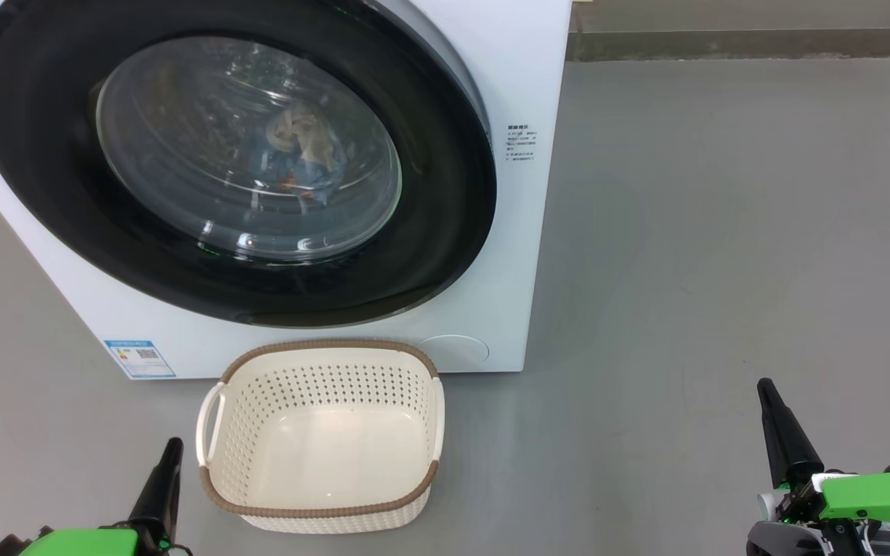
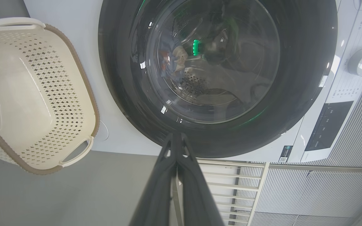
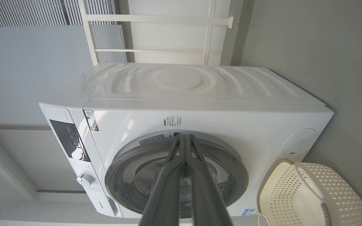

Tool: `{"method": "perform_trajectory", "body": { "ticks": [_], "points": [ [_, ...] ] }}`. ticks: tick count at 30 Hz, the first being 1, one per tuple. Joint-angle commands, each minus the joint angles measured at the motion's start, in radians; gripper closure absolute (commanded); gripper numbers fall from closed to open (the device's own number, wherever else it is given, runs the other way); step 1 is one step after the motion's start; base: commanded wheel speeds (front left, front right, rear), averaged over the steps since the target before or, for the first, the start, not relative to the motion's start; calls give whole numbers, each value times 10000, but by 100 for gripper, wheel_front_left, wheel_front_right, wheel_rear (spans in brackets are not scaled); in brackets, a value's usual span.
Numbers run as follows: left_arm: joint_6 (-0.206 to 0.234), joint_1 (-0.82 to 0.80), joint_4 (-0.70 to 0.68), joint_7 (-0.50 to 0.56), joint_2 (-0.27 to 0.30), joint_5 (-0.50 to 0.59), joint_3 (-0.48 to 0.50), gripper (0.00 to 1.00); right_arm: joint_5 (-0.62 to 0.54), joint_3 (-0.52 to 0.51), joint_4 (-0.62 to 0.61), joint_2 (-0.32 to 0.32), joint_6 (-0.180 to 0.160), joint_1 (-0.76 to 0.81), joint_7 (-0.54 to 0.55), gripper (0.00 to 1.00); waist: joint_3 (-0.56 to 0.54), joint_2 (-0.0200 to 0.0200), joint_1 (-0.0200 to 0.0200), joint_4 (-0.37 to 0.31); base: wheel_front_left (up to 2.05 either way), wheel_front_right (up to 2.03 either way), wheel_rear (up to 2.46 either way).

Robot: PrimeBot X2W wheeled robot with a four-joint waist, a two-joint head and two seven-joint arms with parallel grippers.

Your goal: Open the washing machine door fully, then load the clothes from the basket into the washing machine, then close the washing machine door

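Left gripper (image 1: 173, 448), 1: fingers pressed together, holding nothing, low left. Right gripper (image 1: 766, 390), 1: likewise closed and holding nothing, low right. Basket (image 1: 321, 510), 1: on the floor (image 1: 684, 270), mouth up, long axis left to right; between the grippers, nearer the left one. Washing machine (image 1: 522, 232), 1: just behind the basket, front facing the robot. Door (image 1: 445, 232), 1: flat against that front. Clothes (image 1: 298, 150), 1 bundle, pieces uncountable: behind the door's glass, well apart from both grippers.

My left gripper (image 1: 171, 455) and right gripper (image 1: 768, 398) each had long, dark, tapering fingers (image 2: 193, 188) set in a bright green housing (image 1: 878, 494). Below the right housing I saw grey and white fittings (image 1: 781, 517).
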Motion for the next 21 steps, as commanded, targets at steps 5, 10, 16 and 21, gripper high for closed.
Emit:
{"method": "perform_trajectory", "body": {
  "ticks": [5, 10, 16, 21],
  "points": [
    [-20, -481, -295, 71, 132, -78, 352, 100, 23, 220, -290, -30, 14, -143, 89, 100, 0, 0, 0, 0, 0, 0, 0],
    [-20, -481, -295, 71, 132, -78, 353, 100, 23, 220, -290, -30, 14, -143, 89, 100, 0, 0, 0, 0, 0, 0, 0],
    [-21, -481, -294, 71, 132, -78, 353, 100, 23, 220, -290, -30, 14, -143, 89, 100, 0, 0, 0, 0, 0, 0, 0],
    [-21, -481, -294, 71, 132, -78, 353, 100, 23, 220, -290, -30, 14, -143, 89, 100, 0, 0, 0, 0, 0, 0, 0]
  ]
}}
